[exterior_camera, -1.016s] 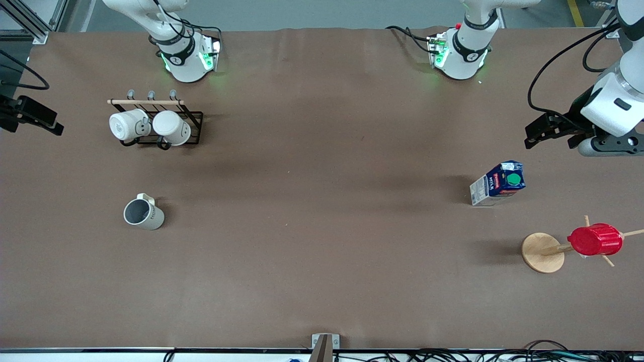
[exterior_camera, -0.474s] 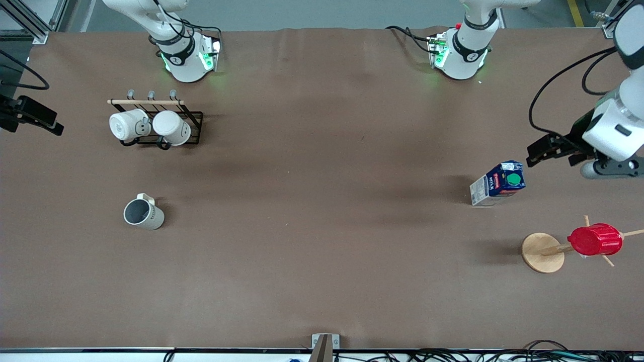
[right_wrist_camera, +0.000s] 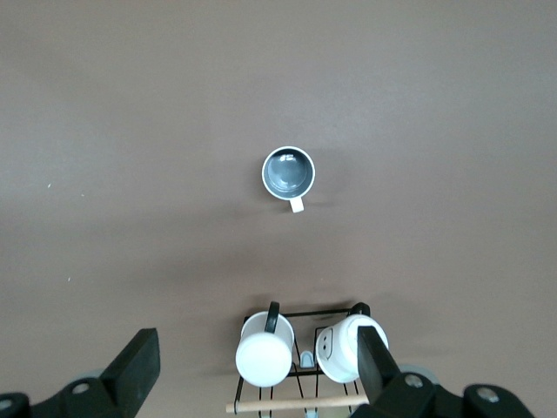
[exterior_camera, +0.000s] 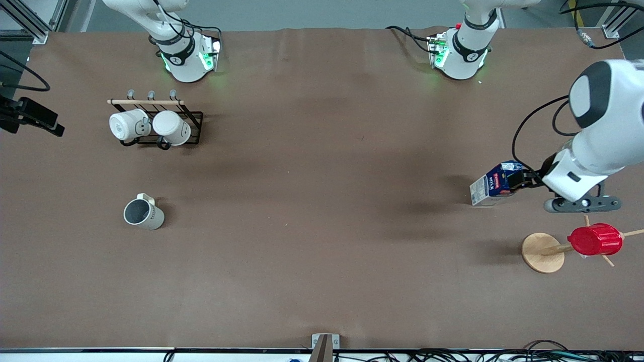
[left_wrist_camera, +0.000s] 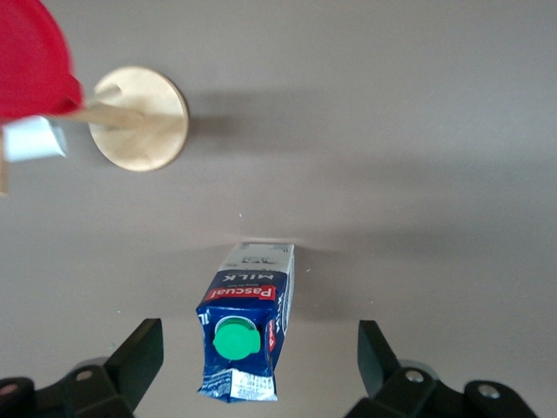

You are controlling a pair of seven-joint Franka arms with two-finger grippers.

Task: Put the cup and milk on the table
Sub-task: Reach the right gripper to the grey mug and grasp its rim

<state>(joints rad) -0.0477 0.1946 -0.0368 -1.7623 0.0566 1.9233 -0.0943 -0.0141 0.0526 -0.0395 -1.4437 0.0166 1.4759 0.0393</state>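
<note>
Brown matte covering spans the whole worktop (exterior_camera: 322,226). At the left arm's end of it stands the milk (exterior_camera: 497,183), a small dark blue and white carton with a round green cap. The left hand (left_wrist_camera: 261,366) is well above the carton, its two dark fingers (left_wrist_camera: 139,357) spread wide open, with clear gaps between each finger and the carton. From the left wrist camera, the carton's sloped face reads "Pascual" in white on a red band and "MILK", with small print on the white panel too fine to read.

Nearer the front camera than the carton, a round wooden stand (exterior_camera: 542,252) with thin pegs carries a ribbed red cup (exterior_camera: 594,240) on its side.

Toward the right arm's end of the worktop, the cup (exterior_camera: 143,213), a light grey-beige mug with a dark grey inside, stands upright on the bare covering; dark lettering on its side is not legible. Farther from the front camera, a black wire rack (exterior_camera: 160,125) with a wooden bar holds two white mugs (exterior_camera: 149,126).

The right hand (right_wrist_camera: 257,374) hangs high over the rack end of the worktop, fingers wide apart and holding nothing, well apart from the grey-beige mug.
</note>
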